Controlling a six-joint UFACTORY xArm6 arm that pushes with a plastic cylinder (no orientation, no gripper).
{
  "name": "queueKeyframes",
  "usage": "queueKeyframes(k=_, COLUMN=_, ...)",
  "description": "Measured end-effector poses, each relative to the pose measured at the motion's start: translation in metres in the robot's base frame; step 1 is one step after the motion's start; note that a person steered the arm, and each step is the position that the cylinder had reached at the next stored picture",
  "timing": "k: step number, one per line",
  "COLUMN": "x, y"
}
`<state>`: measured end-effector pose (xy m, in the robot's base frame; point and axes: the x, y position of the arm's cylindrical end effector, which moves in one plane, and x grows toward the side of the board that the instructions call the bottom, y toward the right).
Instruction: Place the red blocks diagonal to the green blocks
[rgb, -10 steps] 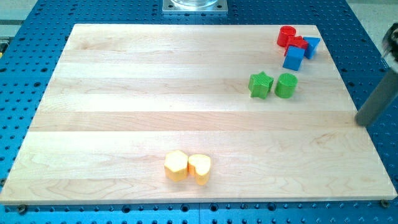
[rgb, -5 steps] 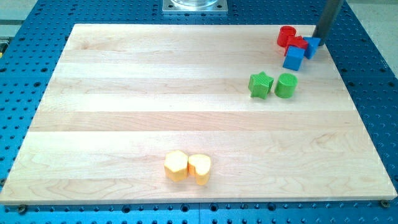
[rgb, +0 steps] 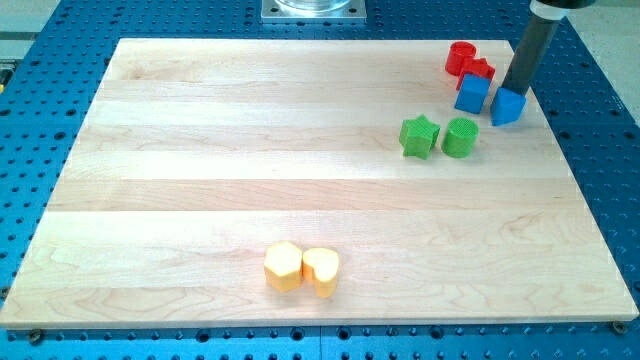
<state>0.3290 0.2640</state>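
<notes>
A red cylinder (rgb: 459, 57) and a red star block (rgb: 479, 70) sit touching at the board's top right. A green star (rgb: 419, 136) and a green cylinder (rgb: 460, 137) sit side by side below them. My tip (rgb: 512, 88) stands at the top edge of a small blue block (rgb: 507, 106), just right of the red star. A blue cube (rgb: 471, 93) lies directly under the red star, between the reds and the greens.
A yellow hexagon (rgb: 283, 266) and a yellow heart block (rgb: 321, 270) touch near the board's bottom centre. The wooden board (rgb: 250, 170) lies on a blue perforated table. A metal mount (rgb: 313, 10) shows at the view's top.
My rod swung from the right edge up to the top right, then came down the view, pushing the small blue block down and right, away from the red star.
</notes>
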Motion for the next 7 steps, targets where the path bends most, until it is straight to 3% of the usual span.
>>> queueKeyframes(k=2, x=-0.026, y=0.008)
queueKeyframes(k=7, x=-0.057, y=-0.115)
